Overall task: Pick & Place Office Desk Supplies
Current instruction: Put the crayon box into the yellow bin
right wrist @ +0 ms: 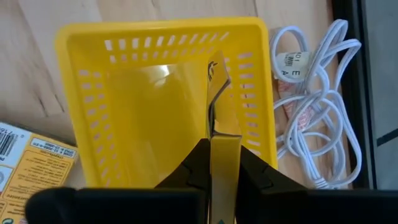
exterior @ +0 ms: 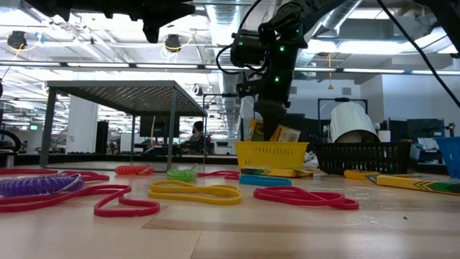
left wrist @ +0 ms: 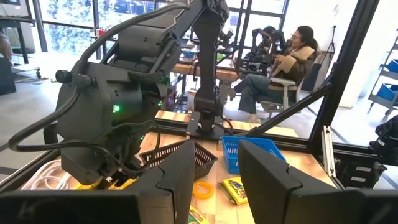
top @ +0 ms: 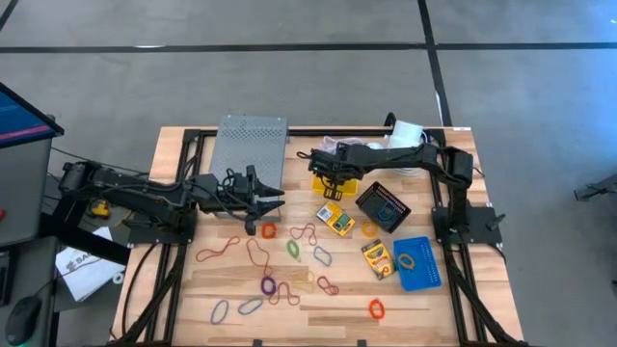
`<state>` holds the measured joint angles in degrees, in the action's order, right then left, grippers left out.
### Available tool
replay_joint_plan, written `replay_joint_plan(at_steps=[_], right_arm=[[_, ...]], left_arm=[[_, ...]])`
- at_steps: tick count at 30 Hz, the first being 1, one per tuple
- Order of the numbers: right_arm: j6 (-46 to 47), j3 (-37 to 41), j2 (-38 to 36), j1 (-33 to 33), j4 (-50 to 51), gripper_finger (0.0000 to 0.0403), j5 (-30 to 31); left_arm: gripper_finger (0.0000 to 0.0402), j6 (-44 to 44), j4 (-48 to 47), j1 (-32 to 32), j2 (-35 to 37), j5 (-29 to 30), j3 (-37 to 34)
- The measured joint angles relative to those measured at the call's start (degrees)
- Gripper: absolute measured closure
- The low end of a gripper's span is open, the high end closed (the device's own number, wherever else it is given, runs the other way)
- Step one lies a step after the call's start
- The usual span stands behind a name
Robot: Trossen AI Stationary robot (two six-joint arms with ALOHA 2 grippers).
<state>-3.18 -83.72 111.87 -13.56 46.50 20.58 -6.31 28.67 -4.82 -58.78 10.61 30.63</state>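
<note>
The right gripper (right wrist: 214, 149) pinches a crayon box (right wrist: 219, 99) upright over the yellow tray (right wrist: 93, 87), probably to drop it inside, while the left gripper (top: 258, 200) waits spread near the rubber bands (top: 289, 253).

Crayon box (right wrist: 219, 109) above the tray (right wrist: 118, 68) — cord (right wrist: 314, 118) just beside the tray.

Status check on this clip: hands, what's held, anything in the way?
Right hand shut on a crayon box, edge-on over the yellow tray. Left hand open, empty, hovering mid-table. White cord beside tray, not blocking.
</note>
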Motion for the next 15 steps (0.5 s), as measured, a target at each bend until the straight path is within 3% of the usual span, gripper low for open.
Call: replay_joint_plan(at_steps=[5, 9, 15], right_arm=[[-1.13, 0.0, -0.02, 0.37, 0.41, 0.0335, -2.18], [-1.11, 0.0, -0.02, -0.41, 2.51, 0.0282, -5.89], [3.25, 0.0, -0.02, -2.03, 3.04, 0.0201, -5.85]], left_arm=[[0.0282, -0.06, 0.02, 0.0, 0.0, 0.0, 0.0], [0.0282, -0.11, 0.02, 0.0, 0.0, 0.0, 0.0], [0.0282, -0.13, 0.02, 0.0, 0.0, 0.0, 0.0]])
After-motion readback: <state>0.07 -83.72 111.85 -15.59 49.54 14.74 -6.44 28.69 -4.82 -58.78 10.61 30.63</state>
